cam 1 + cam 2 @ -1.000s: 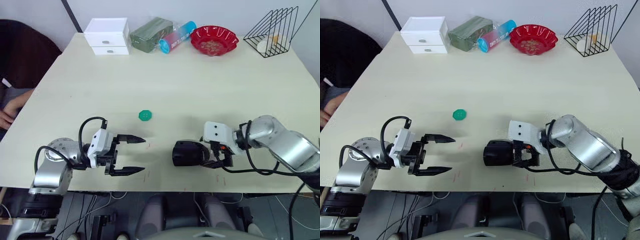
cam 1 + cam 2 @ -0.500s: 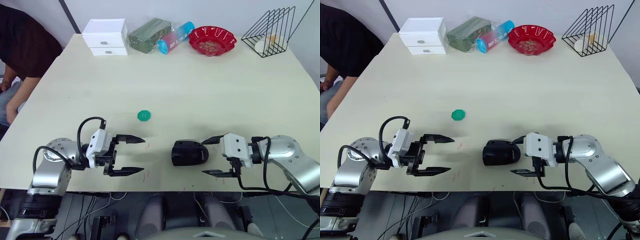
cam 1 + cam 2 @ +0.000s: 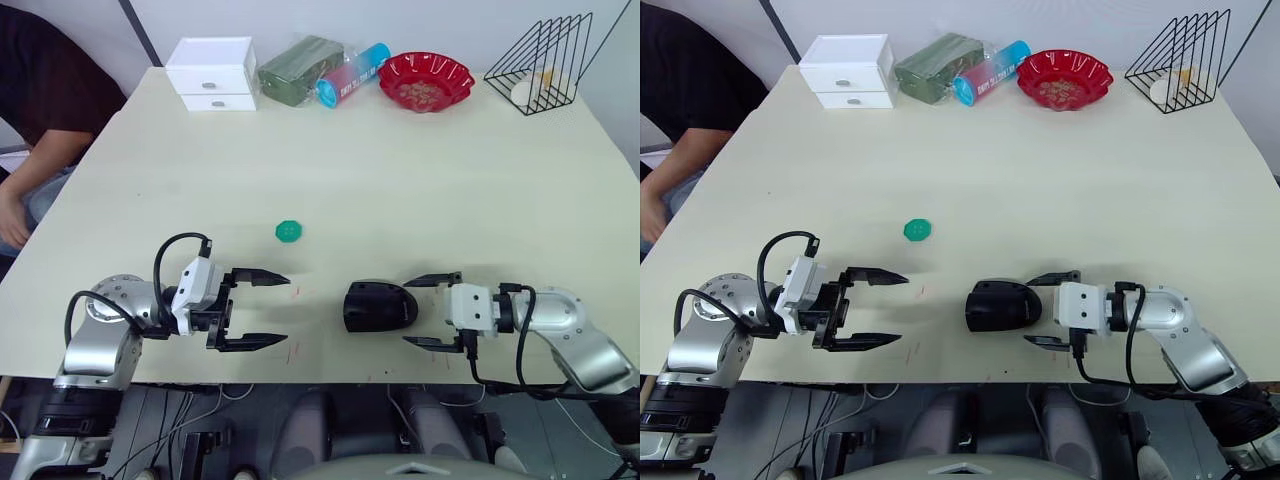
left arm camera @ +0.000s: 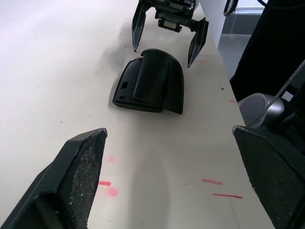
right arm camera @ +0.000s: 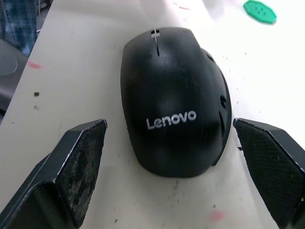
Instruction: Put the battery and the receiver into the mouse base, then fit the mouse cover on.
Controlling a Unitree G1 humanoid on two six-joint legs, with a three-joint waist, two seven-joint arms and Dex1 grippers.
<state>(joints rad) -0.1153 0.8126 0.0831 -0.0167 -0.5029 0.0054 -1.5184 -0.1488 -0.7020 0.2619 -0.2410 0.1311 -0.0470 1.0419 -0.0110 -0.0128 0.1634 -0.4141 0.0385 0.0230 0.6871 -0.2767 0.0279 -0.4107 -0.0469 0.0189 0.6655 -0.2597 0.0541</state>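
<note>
My right fingers (image 3: pixel 431 311) stand spread and empty just beside the mouse cover (image 3: pixel 380 306), which sits on the mouse base near the table (image 3: pixel 400 170) edge. Its glossy shell looks light and slippery; I'd pinch its sides. My left fingers (image 3: pixel 263 311) gape empty, with open room between.

Your head stereo pair looks forward and down over the whole tabletop (image 3: pixel 400 170). Each wrist camera sits low and close, facing the other across the near edge; both share the mouse cover (image 5: pixel 174 126).
</note>
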